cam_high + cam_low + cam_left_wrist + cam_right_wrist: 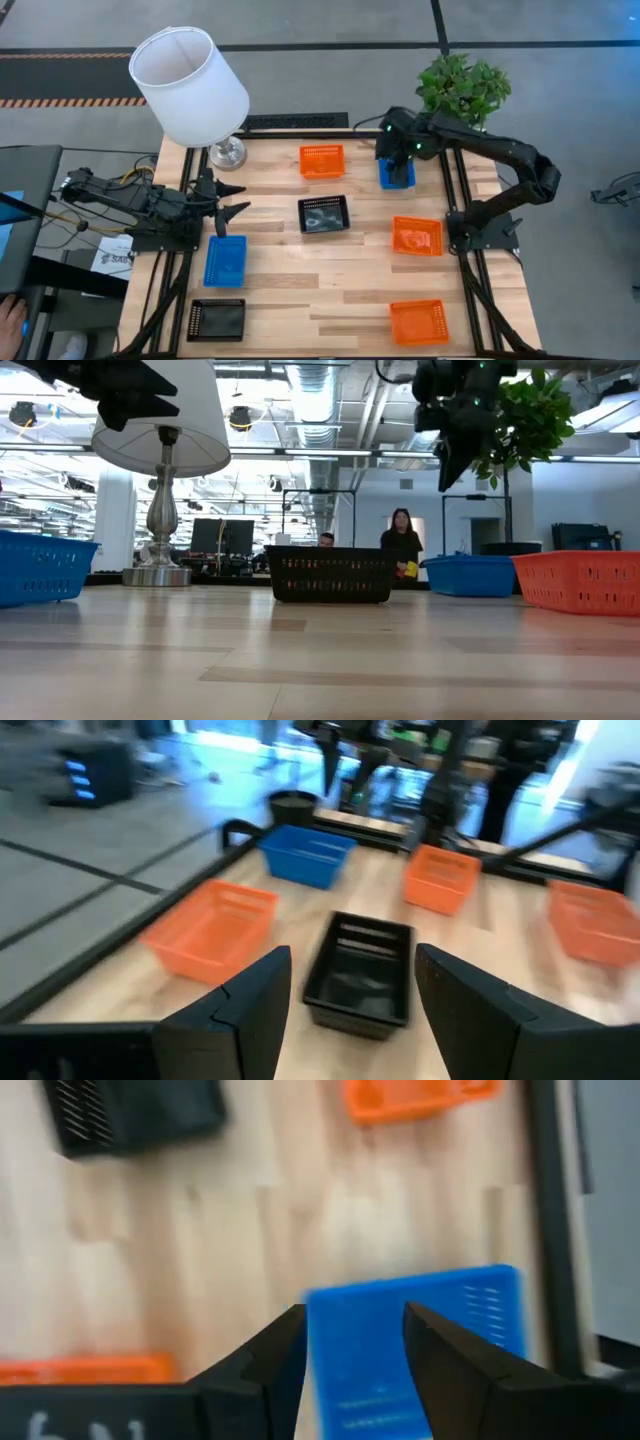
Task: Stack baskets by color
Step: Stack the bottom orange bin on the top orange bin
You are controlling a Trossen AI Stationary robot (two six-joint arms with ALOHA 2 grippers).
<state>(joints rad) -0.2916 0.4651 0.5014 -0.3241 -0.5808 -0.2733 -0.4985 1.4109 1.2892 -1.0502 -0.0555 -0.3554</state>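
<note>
Bare wood between baskets — lamp (190, 85) crowds the far-left corner.

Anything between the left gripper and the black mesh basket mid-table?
Nothing: the high view shows bare wooden table between the open left gripper and the black mesh basket; the left wrist view agrees.

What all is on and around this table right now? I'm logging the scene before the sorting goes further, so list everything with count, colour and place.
Blue baskets: two seen; one near the left edge, one at the far right under the right gripper.
Red-orange baskets: three; far middle, right side, near right.
Black baskets: two seen; table centre, near-left corner.
Lamp: one, white shade, silver base, far left corner.
Potted plant: one, green, beyond the far right corner.
People: two, in the room behind.
Left gripper: open, above the left edge.
Right gripper: open, over the far blue basket.
</note>
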